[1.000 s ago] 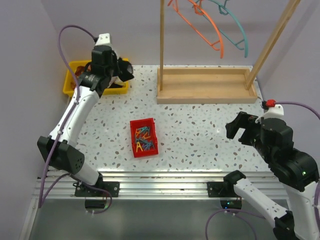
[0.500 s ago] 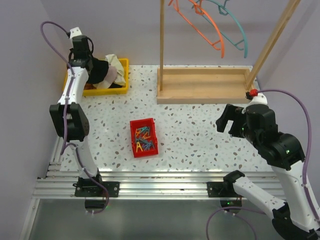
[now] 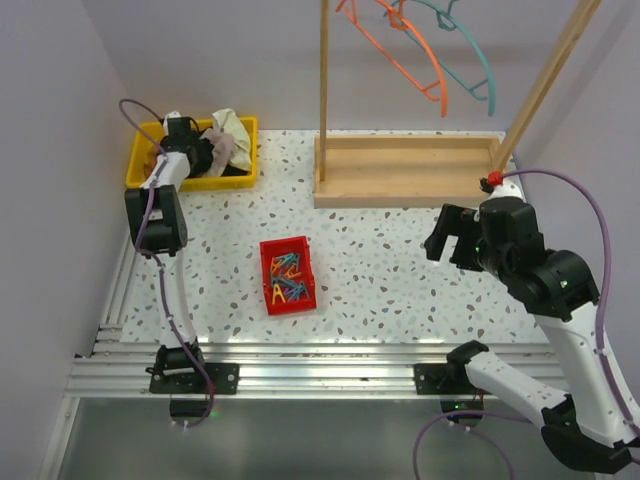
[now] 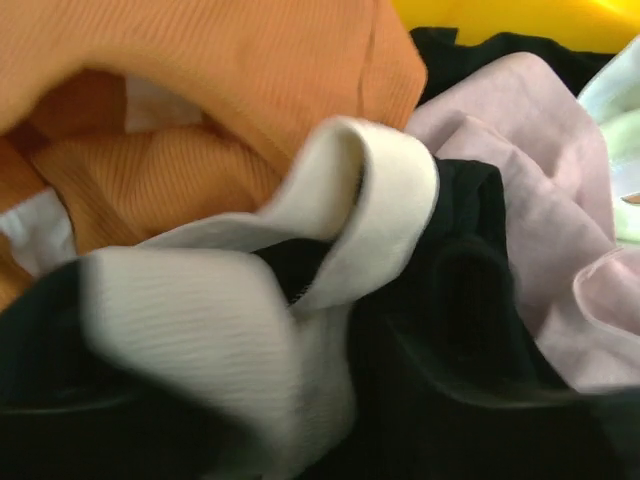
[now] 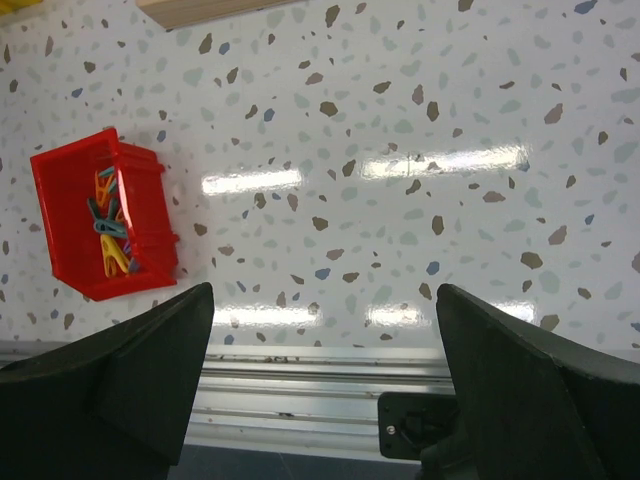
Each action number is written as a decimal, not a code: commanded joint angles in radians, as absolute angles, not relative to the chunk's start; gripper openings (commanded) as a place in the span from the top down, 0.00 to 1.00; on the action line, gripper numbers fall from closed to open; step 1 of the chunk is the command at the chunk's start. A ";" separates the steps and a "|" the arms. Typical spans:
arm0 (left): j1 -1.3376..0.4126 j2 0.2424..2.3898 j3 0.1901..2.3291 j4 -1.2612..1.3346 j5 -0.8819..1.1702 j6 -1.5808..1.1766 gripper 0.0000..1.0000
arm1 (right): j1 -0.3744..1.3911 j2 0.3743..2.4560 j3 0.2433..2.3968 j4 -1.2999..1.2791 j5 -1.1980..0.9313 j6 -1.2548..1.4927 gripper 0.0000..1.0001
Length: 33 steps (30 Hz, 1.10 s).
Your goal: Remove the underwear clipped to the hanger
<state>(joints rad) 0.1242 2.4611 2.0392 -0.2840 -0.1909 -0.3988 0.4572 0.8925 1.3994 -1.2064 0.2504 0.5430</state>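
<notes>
In the left wrist view, cloth fills the frame. The black underwear (image 4: 470, 300) with its white band (image 4: 385, 190) lies right under the camera, and the rust-brown underwear (image 4: 200, 60) lies behind it. My left gripper (image 3: 197, 150) is down among the clothes in the yellow bin (image 3: 140, 172), and its jaws are hidden by cloth. The orange hanger (image 3: 415, 65) and the teal hanger (image 3: 472, 62) hang bare on the wooden rack (image 3: 405, 172). My right gripper (image 3: 450, 238) (image 5: 322, 300) hovers open over the table's right side with nothing between its fingers.
A pale pink cloth (image 4: 530, 130) (image 3: 230, 135) lies in the same yellow bin beside the underwear. A red bin of coloured clips (image 3: 288, 273) (image 5: 105, 215) stands mid-table. The rack's base tray takes up the back centre. The metal rail runs along the near edge.
My left arm has folded down and lowered its gripper into the yellow bin's clothes. My right arm has shifted a little back and to the left, still open.
</notes>
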 commanded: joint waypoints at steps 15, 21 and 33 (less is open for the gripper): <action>0.225 2.074 2.010 -0.181 0.357 -0.681 0.00 | 0.457 0.874 1.296 -0.991 0.161 0.523 0.02; 0.213 1.734 1.572 0.095 0.668 -0.880 0.00 | 0.456 0.854 1.285 -0.902 0.104 0.514 0.02; 0.173 1.244 1.215 0.106 0.821 -0.914 0.00 | 0.456 0.888 1.413 -0.934 0.101 0.497 0.02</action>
